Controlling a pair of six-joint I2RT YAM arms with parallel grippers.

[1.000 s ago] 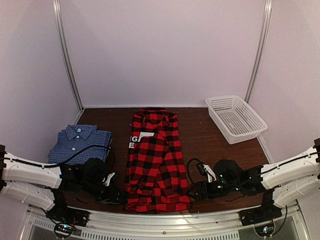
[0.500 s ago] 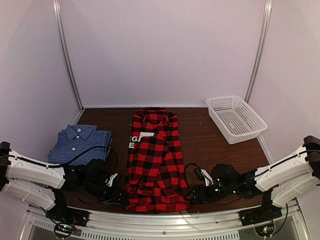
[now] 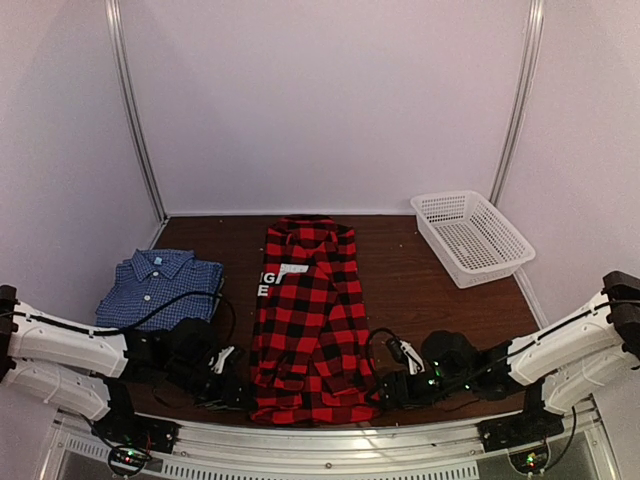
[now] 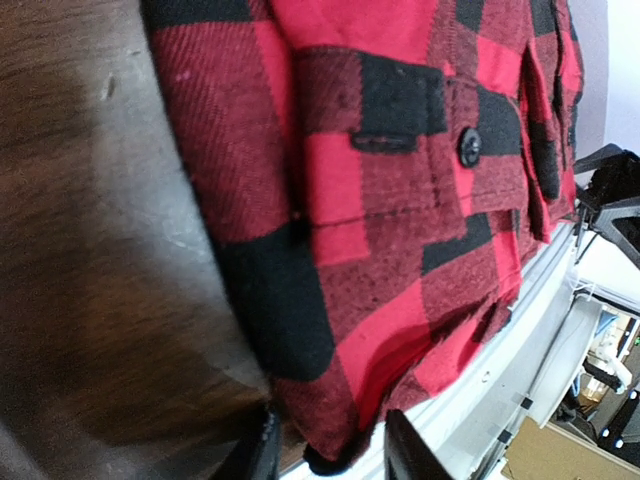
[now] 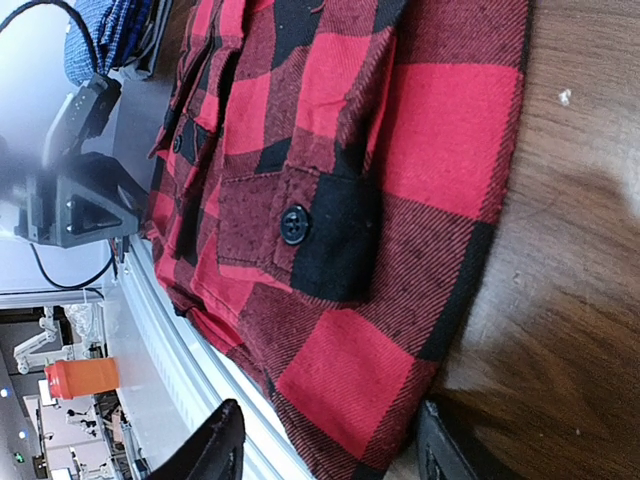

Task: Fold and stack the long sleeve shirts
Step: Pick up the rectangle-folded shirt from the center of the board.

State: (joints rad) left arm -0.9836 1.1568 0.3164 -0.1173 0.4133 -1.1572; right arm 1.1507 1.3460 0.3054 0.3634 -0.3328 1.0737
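Observation:
The red-and-black plaid shirt [image 3: 310, 320] lies lengthwise in the middle of the table, collar at the far end, hem at the near edge. My left gripper [image 3: 240, 392] is at its near left corner. In the left wrist view the fingers [image 4: 262, 450] straddle that hem corner of the plaid shirt [image 4: 400, 150]. My right gripper [image 3: 385, 390] is at the near right corner. Its jaws stand wide apart, one on each side of the plaid cloth [image 5: 350, 370]. A folded blue checked shirt [image 3: 160, 285] rests at the left. Dark cloth with white lettering [image 3: 263, 284] peeks from under the plaid's left edge.
A white mesh basket [image 3: 470, 235] stands at the back right of the brown table [image 3: 420, 290]. The metal rail of the table's near edge [image 3: 330, 435] runs right beside both hem corners. White walls enclose the back and sides.
My left gripper has narrowed onto the plaid shirt's near left corner. My right gripper has slid a little left, closer around the near right corner. The shirts have not moved.

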